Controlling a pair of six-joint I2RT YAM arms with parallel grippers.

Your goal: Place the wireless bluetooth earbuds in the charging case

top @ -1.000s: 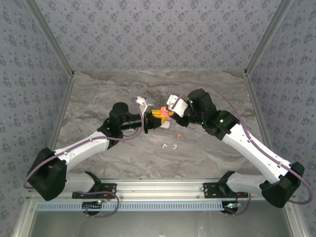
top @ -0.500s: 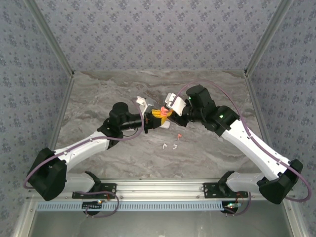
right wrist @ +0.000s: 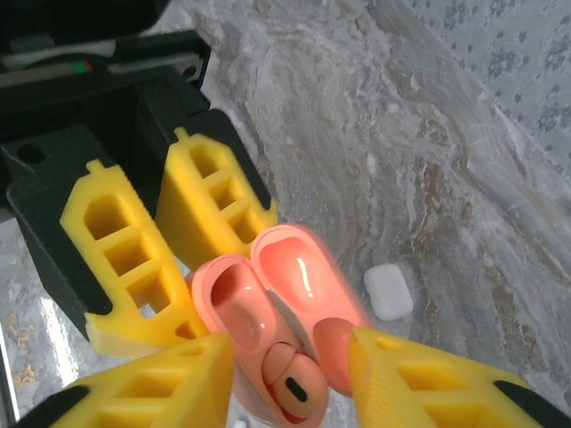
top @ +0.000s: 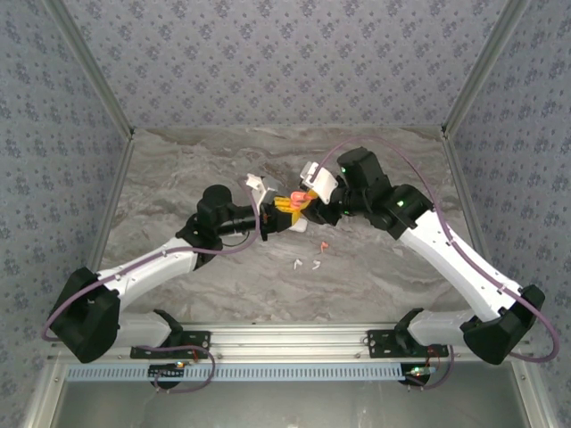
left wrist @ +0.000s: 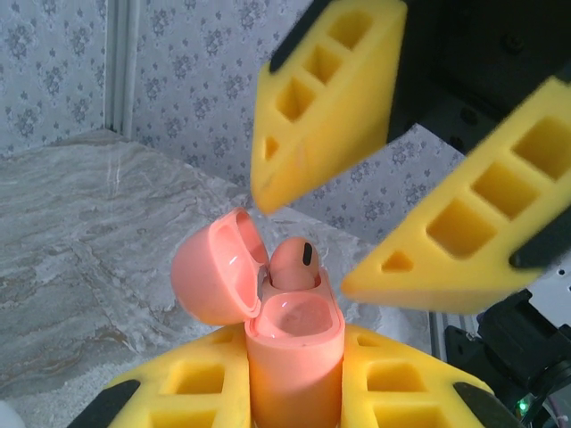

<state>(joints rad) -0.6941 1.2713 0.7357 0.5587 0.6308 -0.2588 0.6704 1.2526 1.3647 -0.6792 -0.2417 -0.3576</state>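
Right end effector (right wrist: 290, 379), parted, flanks case (right wrist: 299, 267) in left end effector (left wrist: 293, 370).

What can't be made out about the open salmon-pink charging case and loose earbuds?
- Top external: salmon-pink plastic charging case too small, crowded by yellow fingers; contents unreadable.
- Left wrist: case body's lower end cut off by bottom edge.
- Right wrist: case base cut off by bottom edge.
- Top external: tiny stemmed plastic earbuds too small for orientation.

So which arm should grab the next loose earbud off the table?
Probably right: the right gripper is open and empty, while the left gripper is clamped on the open case.
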